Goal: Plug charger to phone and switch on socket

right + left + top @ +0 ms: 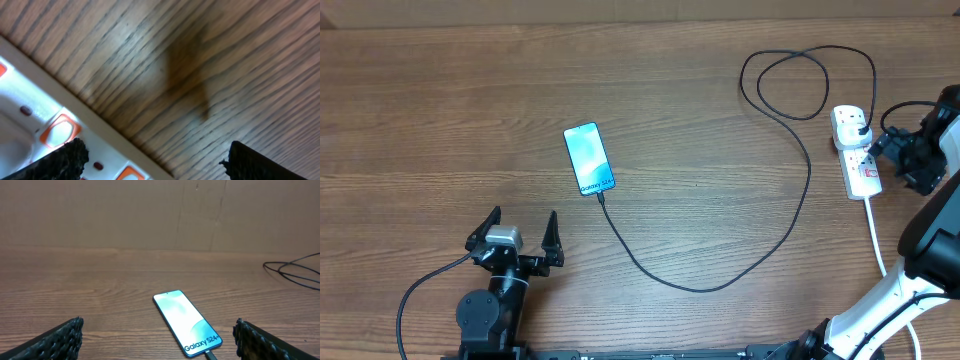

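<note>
The phone (589, 159) lies flat left of the table's middle, screen lit, and it shows again in the left wrist view as the phone (187, 322). The charger (720, 280) runs as a thin black cable from the phone's near end, where its connector (210, 355) meets the edge, round to a white plug (861, 127) seated in the socket (853, 150) at the far right. My left gripper (522, 224) stands open on the near side of the phone, nothing between its fingers (55, 340). My right gripper (878, 150) is open beside the socket (30, 120), one finger (60, 162) over its edge.
The socket's thick white cord (875, 235) trails toward the front right, past the right arm's base. The charger cable makes loose loops (810, 80) at the back right. Red-framed switches (60, 131) show close under my right wrist camera. A cardboard wall (160, 215) closes off the far side.
</note>
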